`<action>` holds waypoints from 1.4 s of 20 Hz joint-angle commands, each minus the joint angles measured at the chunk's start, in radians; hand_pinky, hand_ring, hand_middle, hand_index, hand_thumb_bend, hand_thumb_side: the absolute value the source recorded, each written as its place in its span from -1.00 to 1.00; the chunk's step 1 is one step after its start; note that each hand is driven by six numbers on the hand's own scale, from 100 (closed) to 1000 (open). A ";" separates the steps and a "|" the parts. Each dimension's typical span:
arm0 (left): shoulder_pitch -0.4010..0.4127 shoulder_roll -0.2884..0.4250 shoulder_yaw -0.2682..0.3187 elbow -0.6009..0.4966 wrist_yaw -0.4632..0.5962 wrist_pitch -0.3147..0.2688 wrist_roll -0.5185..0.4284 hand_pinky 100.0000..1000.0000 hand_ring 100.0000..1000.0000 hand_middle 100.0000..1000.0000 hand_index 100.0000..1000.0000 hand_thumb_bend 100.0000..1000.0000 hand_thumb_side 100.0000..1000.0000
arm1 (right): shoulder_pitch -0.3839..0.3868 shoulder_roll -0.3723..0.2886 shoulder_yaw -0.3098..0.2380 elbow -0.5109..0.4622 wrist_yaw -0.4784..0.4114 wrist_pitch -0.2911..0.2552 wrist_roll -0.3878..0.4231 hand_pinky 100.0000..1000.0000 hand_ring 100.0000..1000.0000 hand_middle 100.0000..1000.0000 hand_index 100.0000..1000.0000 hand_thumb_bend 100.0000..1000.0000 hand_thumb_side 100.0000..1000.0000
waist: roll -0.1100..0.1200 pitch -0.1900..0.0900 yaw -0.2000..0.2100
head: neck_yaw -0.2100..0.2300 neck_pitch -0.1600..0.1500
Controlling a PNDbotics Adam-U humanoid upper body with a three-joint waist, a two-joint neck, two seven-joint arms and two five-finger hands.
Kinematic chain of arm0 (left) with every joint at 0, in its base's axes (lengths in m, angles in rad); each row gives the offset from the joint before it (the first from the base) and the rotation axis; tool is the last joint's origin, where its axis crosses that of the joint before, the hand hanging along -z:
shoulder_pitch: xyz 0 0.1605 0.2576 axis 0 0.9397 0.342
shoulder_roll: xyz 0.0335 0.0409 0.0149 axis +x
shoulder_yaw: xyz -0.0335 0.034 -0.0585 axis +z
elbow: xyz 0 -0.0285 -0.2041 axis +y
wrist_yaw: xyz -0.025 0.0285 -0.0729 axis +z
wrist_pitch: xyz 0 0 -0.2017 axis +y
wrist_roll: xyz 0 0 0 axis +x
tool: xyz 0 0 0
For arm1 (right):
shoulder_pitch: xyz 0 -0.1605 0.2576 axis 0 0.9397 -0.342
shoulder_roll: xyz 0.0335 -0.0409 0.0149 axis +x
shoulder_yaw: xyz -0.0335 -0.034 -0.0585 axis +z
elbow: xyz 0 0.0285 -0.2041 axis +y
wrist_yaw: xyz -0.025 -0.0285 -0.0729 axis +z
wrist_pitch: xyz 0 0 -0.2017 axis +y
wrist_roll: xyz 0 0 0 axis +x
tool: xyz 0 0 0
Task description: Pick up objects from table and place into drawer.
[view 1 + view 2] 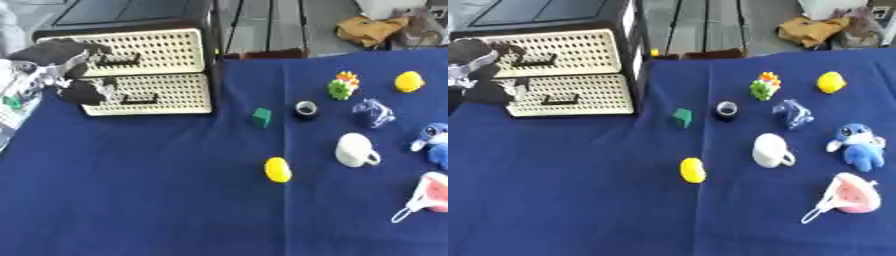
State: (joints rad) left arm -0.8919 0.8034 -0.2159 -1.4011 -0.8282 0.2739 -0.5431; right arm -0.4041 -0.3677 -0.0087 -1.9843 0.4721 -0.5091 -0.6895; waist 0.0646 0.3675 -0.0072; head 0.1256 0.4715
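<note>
A black drawer unit (pixel 157 75) with two cream perforated drawers, both closed, stands at the table's back left. My left hand (pixel 59 70) is up against the left part of the drawer fronts, level with the top drawer's handle (pixel 118 61); blur hides its grip. Loose on the blue cloth lie a green block (pixel 261 117), a small black ring (pixel 305 109), a yellow oval thing (pixel 277 169), a white mug (pixel 355 149), a crumpled blue bag (pixel 373 112), a green and orange toy (pixel 343 85), a yellow duck (pixel 408 81), a blue plush (pixel 857 145) and a pink pouch (pixel 850 199).
Bare blue cloth (pixel 149 190) stretches across the front left and middle of the table. Beyond the table's far edge is a grey floor with a brown bundle (pixel 372 29) on it.
</note>
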 commanded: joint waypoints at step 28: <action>-0.080 0.000 0.046 0.123 -0.043 -0.003 -0.014 -1.00 -1.00 -0.93 0.56 -1.00 -0.13 | -0.011 -0.008 0.002 -0.016 -0.001 -0.011 -0.019 -0.03 0.04 0.28 0.33 -1.00 0.96 | 0.009 0.005 -0.035 | 0.031 -0.031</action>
State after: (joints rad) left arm -0.9555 0.7740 -0.1803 -1.2746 -0.8751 0.2732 -0.5430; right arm -0.4051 -0.3649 -0.0002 -1.9843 0.4721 -0.5088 -0.6909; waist 0.0745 0.3896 -0.0416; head 0.1532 0.4492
